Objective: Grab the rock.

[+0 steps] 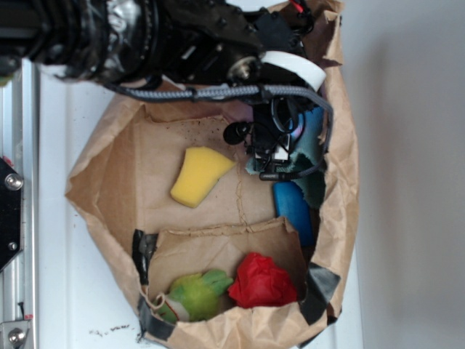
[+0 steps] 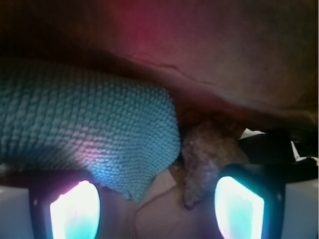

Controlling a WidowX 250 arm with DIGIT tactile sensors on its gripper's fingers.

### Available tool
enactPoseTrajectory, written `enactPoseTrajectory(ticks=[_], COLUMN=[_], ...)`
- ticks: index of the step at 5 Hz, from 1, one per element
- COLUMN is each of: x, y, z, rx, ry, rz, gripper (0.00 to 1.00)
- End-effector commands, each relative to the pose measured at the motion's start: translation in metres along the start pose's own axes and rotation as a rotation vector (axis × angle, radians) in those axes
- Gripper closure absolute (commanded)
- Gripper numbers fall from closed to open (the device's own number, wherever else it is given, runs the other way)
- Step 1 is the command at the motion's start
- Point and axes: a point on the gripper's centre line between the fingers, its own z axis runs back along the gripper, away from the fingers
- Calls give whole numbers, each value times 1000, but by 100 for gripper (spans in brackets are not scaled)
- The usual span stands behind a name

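The black claw is down inside the crumpled brown paper bag, its two fingers spread wide, nothing pinched between them. In the wrist view the small, rough, brownish jagged rock sits just ahead of the claw, nearer the right-hand finger than the left, its lower tip reaching down into the gap. Pressed against the rock, ahead and to the left of the claw, is the knitted light blue-green cloth.

This looks like the final approach before the grasp: the claw is lined up but not yet around the rock. The next move probably calls for a small advance and a slight shift to the right, so both fingers straddle the lump before they come together.

Room is tight. The bag's paper wall rises just beyond the rock, so little forward travel is available. The cloth's edge lies close to the left finger's path and may get caught in the closing. From the exterior view the rock itself is hidden under the arm.
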Motion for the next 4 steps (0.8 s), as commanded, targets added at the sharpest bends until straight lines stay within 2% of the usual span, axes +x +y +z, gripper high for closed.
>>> enactPoseTrajectory(ticks=[1, 2, 3, 4], x=[21, 21, 8, 0], y=[42, 48, 38, 26], z=[33, 31, 43, 61], rx=[72, 97, 54, -28], ry=[11, 40, 52, 39], rz=[15, 19, -27, -57], gripper=[0, 0, 0, 0])
